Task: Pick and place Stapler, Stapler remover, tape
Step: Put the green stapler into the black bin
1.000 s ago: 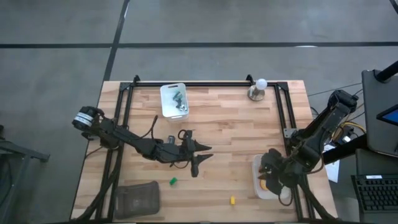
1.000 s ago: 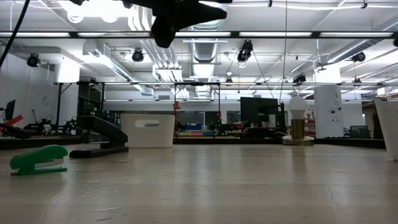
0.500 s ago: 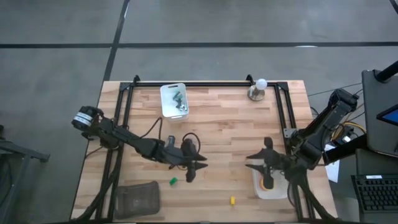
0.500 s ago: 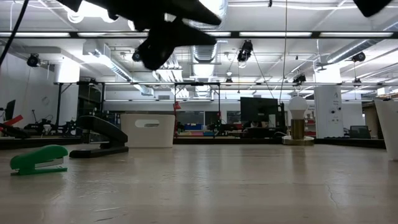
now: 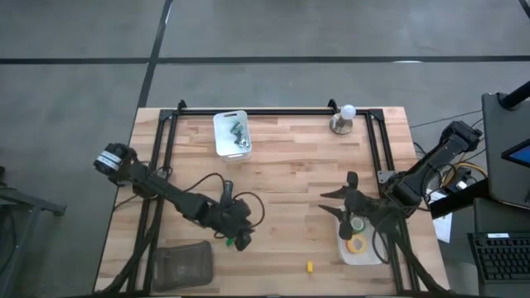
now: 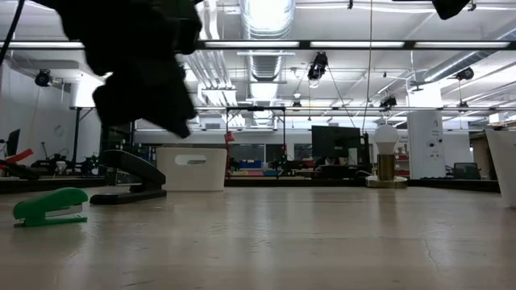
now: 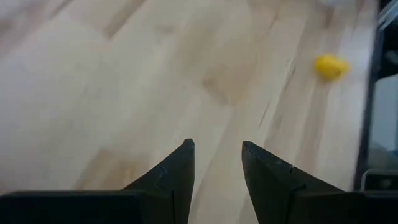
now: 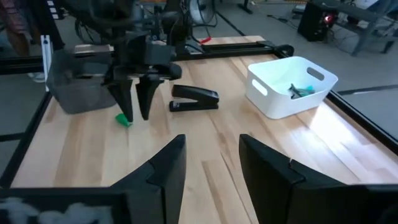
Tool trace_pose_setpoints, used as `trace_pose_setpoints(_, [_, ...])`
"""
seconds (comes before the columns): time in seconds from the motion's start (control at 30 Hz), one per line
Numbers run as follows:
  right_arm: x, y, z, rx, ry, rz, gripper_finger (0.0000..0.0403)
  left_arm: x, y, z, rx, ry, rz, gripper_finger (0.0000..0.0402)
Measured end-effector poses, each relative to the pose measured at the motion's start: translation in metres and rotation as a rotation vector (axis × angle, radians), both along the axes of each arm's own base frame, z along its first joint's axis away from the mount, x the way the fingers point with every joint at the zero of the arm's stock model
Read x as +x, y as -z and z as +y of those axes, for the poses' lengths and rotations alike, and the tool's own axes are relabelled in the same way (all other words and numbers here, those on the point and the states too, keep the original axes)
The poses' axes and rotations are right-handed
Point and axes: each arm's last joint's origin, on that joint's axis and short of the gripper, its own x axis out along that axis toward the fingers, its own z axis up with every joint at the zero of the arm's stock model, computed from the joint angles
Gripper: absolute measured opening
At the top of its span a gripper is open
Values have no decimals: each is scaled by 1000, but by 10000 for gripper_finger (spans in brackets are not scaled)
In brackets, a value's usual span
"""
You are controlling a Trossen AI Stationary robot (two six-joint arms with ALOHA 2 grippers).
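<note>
Lowered left pincer now straddles green stapler.

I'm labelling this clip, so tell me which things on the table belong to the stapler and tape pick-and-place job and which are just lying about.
Job:
black stapler
small green stapler, at the open left gripper
tape rolls in the white tray, near the right gripper

Lying about:
bulb on its stand
dark basket
small yellow item, too small to identify

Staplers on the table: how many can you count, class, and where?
2. The black stapler lies mid-table; the small green stapler sits by the left gripper. Others may be hidden.
</note>
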Motion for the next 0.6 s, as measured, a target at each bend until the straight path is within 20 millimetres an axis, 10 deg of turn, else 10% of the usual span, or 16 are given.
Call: trace_pose_setpoints(0.6, [1,0,-1,8,7,-5,114,-30,12,-17,-33,-39,275,218])
